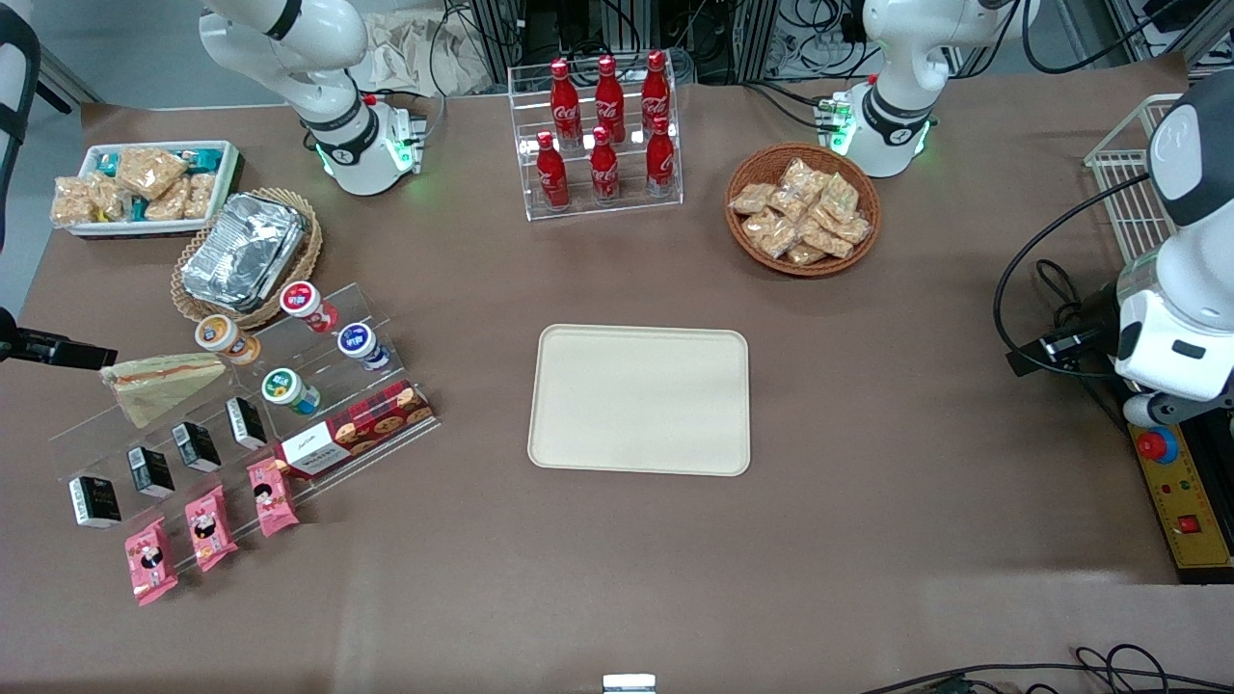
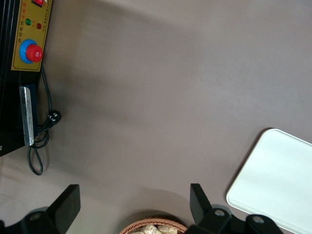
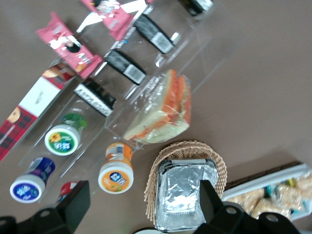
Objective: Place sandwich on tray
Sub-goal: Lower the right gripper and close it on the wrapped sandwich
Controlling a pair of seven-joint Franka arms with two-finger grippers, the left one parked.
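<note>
The sandwich (image 1: 159,384), a clear-wrapped wedge of pale bread with orange and green filling, lies on the upper step of a clear acrylic display stand (image 1: 241,414) toward the working arm's end of the table. It also shows in the right wrist view (image 3: 161,109). My gripper (image 3: 141,209) hangs well above the table, open and holding nothing, over the foil container and an orange-lidded cup beside the sandwich. Only a dark part of its hand (image 1: 58,349) shows in the front view, next to the sandwich. The cream tray (image 1: 640,400) lies bare at the table's middle.
A wicker basket of foil containers (image 1: 246,253) and a white bin of snacks (image 1: 145,183) stand farther from the camera than the sandwich. Cups (image 1: 289,390), black cartons, a cookie box (image 1: 357,429) and pink packets (image 1: 207,528) fill the stand. A cola rack (image 1: 598,135) and a snack basket (image 1: 803,207) stand farther back.
</note>
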